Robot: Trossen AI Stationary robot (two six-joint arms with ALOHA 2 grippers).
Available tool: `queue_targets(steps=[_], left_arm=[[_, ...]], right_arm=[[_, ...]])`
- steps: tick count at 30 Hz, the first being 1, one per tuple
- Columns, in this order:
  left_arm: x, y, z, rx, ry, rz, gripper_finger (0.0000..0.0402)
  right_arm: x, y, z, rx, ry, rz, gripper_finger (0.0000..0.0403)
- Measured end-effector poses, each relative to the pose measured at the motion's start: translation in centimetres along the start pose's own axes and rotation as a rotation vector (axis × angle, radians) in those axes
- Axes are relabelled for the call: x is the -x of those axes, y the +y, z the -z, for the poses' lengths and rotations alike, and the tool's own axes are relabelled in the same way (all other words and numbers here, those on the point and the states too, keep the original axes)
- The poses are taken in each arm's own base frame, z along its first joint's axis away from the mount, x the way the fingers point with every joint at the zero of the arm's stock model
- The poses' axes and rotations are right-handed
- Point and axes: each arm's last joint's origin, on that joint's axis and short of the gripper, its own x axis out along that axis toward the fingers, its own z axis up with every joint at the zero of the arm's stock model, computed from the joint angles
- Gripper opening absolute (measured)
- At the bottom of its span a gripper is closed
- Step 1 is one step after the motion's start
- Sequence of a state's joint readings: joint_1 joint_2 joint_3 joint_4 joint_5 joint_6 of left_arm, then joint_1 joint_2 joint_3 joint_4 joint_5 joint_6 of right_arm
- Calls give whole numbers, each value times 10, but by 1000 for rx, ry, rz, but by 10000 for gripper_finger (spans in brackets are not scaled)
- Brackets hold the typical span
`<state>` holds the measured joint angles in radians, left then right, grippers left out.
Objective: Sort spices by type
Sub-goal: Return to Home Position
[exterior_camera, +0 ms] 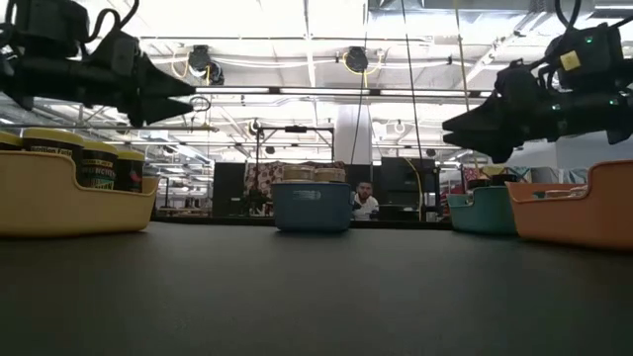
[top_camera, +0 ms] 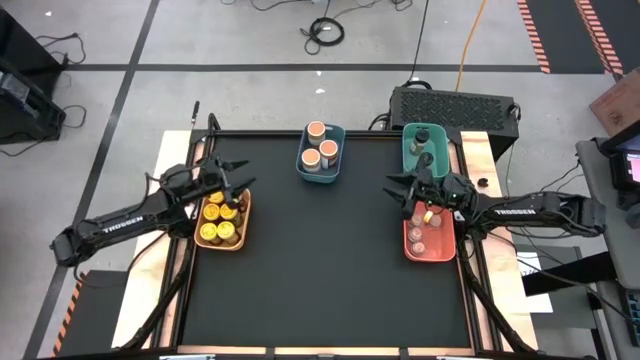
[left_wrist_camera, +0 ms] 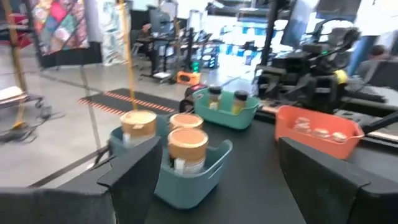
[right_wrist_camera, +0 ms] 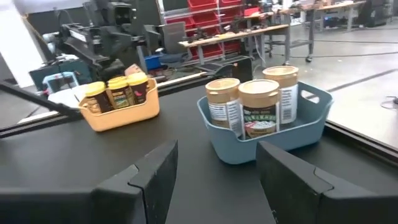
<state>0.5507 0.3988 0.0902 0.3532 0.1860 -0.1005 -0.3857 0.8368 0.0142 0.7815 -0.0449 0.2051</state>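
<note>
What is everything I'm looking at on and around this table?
Yellow-lidded jars: about six, in the orange bin, left side.
Peach-topped jars: three, in the blue bin, far middle.
Dark jars: two, in the teal bin, far right.
Pinkish-topped jars: at least three, tiny, in the red bin, right side.
Table: one, black top.
Person: one, in the room beyond.
Left end effector: dark, open, raised at the orange bin's far end.
Right end effector: dark, open, raised beside the teal and red bins.
</note>
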Motion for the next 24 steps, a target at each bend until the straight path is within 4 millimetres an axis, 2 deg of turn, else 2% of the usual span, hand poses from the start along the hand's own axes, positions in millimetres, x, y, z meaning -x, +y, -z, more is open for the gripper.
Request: queue_targets(steps=[5,10,13,24], left_arm=[[8,1,2,18,20,-69,319],[14,-1,-1,8,-48,-63,319],[15,0,13,-11,-74,-61,319],[16,0,12,-86,-91,-76,319]], right_arm=[[0,0,0,30,-3,-15,210],[0,1,-3,40,-25,-19,210],[0,1,-2,64,-21,-24,210],[0,3,-6,67,-53,-72,210]])
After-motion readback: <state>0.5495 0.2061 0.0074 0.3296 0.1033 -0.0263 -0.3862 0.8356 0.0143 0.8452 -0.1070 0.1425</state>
